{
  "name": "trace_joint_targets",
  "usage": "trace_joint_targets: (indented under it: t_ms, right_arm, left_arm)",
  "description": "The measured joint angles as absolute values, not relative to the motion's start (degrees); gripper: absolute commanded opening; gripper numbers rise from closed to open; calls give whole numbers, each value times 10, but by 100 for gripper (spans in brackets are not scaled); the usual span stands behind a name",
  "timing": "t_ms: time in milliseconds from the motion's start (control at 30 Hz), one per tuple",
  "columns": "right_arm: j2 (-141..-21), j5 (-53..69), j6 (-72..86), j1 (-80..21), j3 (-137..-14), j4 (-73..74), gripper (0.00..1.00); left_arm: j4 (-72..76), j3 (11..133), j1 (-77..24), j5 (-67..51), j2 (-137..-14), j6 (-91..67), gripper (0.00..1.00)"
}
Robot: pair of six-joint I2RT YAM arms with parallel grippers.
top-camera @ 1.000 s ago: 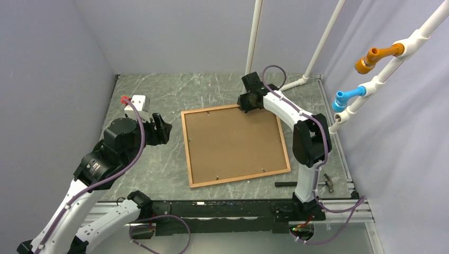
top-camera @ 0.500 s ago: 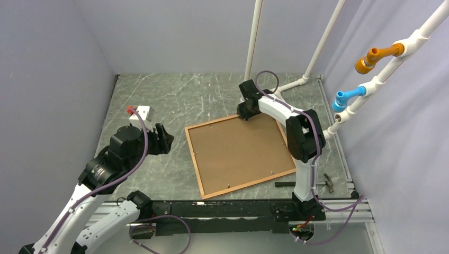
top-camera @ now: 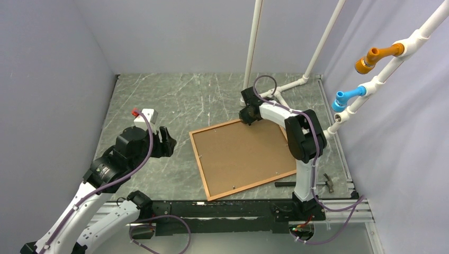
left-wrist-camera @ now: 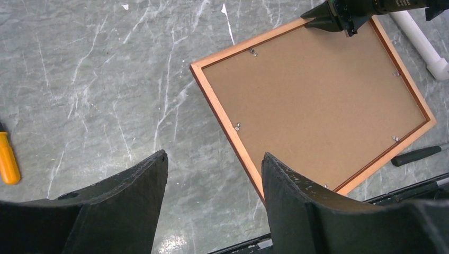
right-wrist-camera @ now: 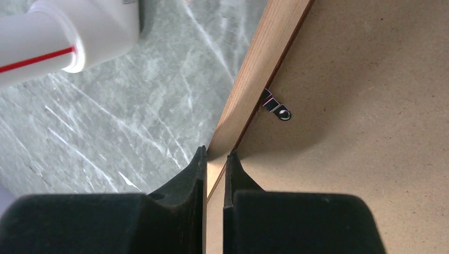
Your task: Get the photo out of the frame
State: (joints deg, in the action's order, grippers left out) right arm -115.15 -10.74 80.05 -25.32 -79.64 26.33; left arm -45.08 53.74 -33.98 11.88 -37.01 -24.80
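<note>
The frame (top-camera: 199, 164) lies face down on the marble table with its corners turned. The photo's brown board back (top-camera: 243, 156) fills it; the printed side is hidden. Small metal clips (right-wrist-camera: 278, 108) sit along the inner edge. My right gripper (top-camera: 248, 115) is at the frame's far edge; in the right wrist view it (right-wrist-camera: 215, 156) is shut on the wooden border (right-wrist-camera: 259, 69). My left gripper (top-camera: 165, 142) is open and empty, above the table left of the frame. In the left wrist view it (left-wrist-camera: 214, 159) hangs beside the frame's left border (left-wrist-camera: 223, 116).
White PVC pipes (top-camera: 290, 84) run along the table behind the right gripper, one close by in the right wrist view (right-wrist-camera: 63, 32). A black-handled hammer (top-camera: 328, 182) lies near the front right. An orange handle (left-wrist-camera: 8, 159) lies at far left.
The right gripper has dragged the frame's far edge nearer, turning the frame on the table. The left arm has moved lower, still left of the frame.
</note>
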Motion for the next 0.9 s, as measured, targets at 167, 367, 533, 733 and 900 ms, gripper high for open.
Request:
trace_joint_targets:
  t_ms: [167,367,533,733,900]
  right_arm:
    - [-1152,-96,745,-253,-798,232,63]
    - [-1133,-58,633,-254,-816,227,100]
    - [-1051,-34,547,-270,-792,231,100]
    - [-921,-19,442,-354,-730,233,100]
    - [-853,38,383,-407,-609,223,97]
  left_arm:
    - [-454,535,-340,120,-371,-257,92]
    - [-474,520,-336,131,-405,-291,99]
    - [-494,519,-282,135,-474,-313,99]
    - [-481,503,-151,146,-561,-347,99]
    - [-449,445,4,146,-598,-371,99]
